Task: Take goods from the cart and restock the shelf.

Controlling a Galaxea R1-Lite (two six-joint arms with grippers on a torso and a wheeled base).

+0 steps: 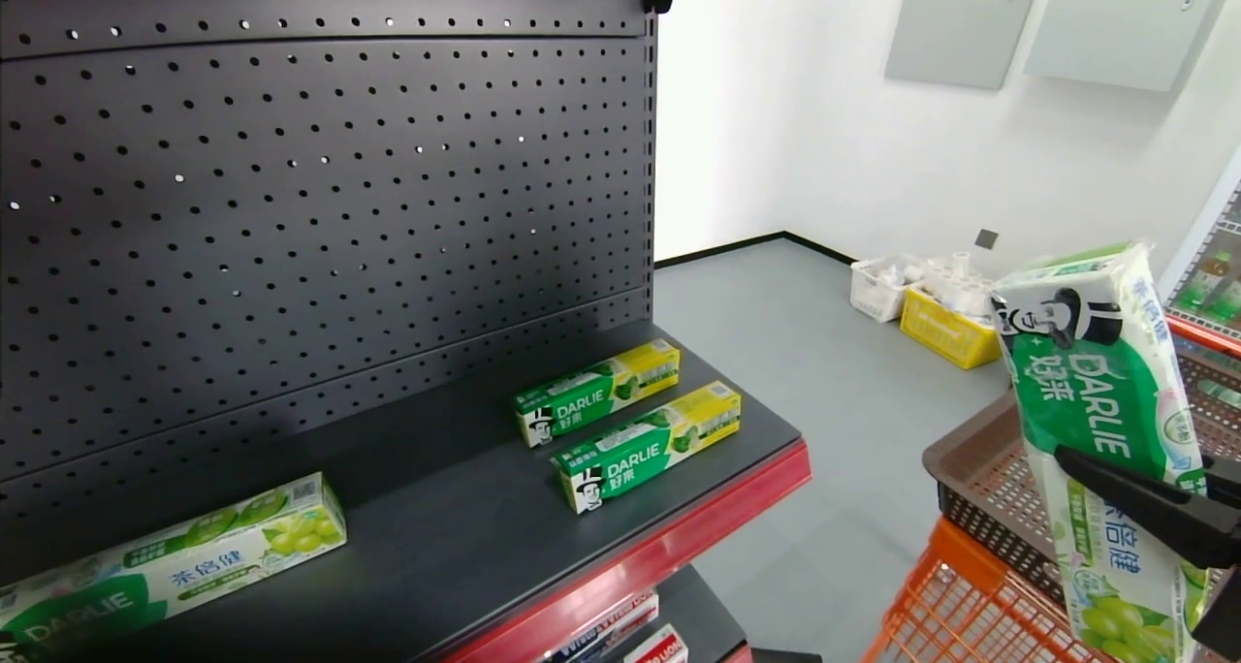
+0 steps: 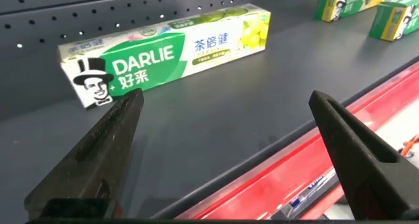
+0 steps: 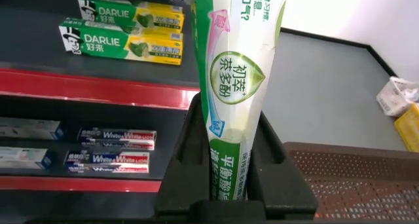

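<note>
My right gripper is shut on a green-and-white toothpaste pack, held upright above the cart's brown basket. In the right wrist view the pack stands between the fingers of that gripper. Two green-and-yellow toothpaste boxes lie near the right end of the black shelf. A longer toothpaste box lies at its left. My left gripper hangs open just in front of this box, holding nothing.
A perforated black back panel rises behind the shelf, whose front lip is red. An orange basket sits under the brown one. White and yellow crates stand on the floor. More toothpaste boxes fill lower shelves.
</note>
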